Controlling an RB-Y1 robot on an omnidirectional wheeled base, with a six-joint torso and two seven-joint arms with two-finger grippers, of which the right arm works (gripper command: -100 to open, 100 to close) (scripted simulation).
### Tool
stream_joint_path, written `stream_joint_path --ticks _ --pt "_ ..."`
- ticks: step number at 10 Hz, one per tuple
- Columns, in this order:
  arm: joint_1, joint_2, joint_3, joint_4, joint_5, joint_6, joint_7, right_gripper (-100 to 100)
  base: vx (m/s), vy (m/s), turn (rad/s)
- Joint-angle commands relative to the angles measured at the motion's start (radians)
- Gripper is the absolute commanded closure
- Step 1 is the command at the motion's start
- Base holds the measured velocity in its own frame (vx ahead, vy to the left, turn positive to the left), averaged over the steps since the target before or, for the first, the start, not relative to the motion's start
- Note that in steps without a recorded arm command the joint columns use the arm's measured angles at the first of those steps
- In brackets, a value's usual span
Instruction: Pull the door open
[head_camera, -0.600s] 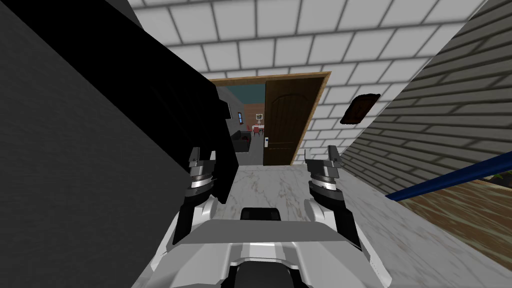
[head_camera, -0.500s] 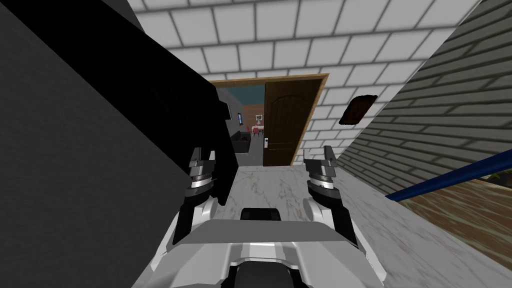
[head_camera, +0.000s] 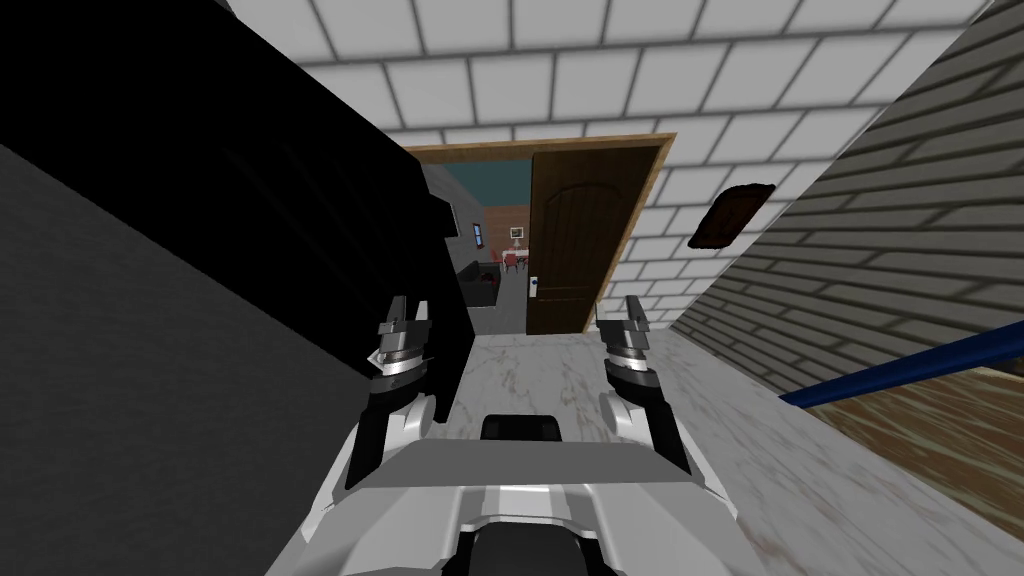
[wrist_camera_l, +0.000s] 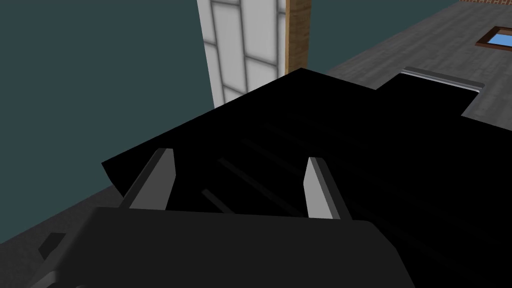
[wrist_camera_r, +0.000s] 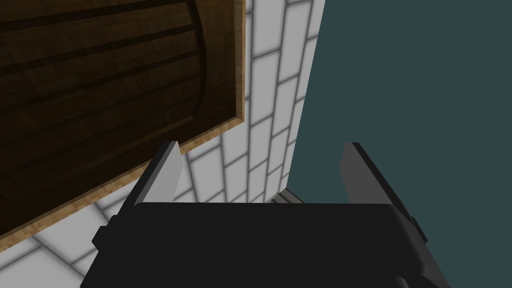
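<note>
At the far end of the hallway, in the head view, a dark brown panelled door (head_camera: 578, 235) stands partly open in its light wood frame (head_camera: 652, 215). A small pale handle plate (head_camera: 534, 287) sits on its left edge. Both grippers hang well short of the door. My left gripper (head_camera: 408, 312) is open beside a black block, empty in the left wrist view (wrist_camera_l: 240, 175). My right gripper (head_camera: 618, 312) is open and empty too. The right wrist view (wrist_camera_r: 260, 170) has the door's arched panel (wrist_camera_r: 100, 75) and white brick wall beyond its fingers.
A large black block (head_camera: 300, 200) and a dark grey wall (head_camera: 120, 400) close in on the left. On the right run a grey brick wall (head_camera: 880, 250) and a blue rail (head_camera: 900, 365). Marble floor (head_camera: 560, 370) leads to the doorway; a furnished room (head_camera: 505, 262) shows through it.
The whole head view has shifted, so I have moved slightly. My right gripper has drawn inward to the left. Both grippers stay open.
</note>
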Motion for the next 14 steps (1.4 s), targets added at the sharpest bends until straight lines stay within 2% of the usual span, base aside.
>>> stream_joint_path --ticks 1,8,14 --pt "-0.022 -0.009 0.001 0.029 0.006 0.008 -0.01 -100 0.08 0.018 -0.028" --pt "-0.122 -0.051 0.014 0.208 0.039 0.016 -0.061 -100 0.091 0.027 -0.035" --pt "-0.225 -0.092 0.028 0.391 0.074 0.026 -0.113 -100 0.096 0.032 -0.044"
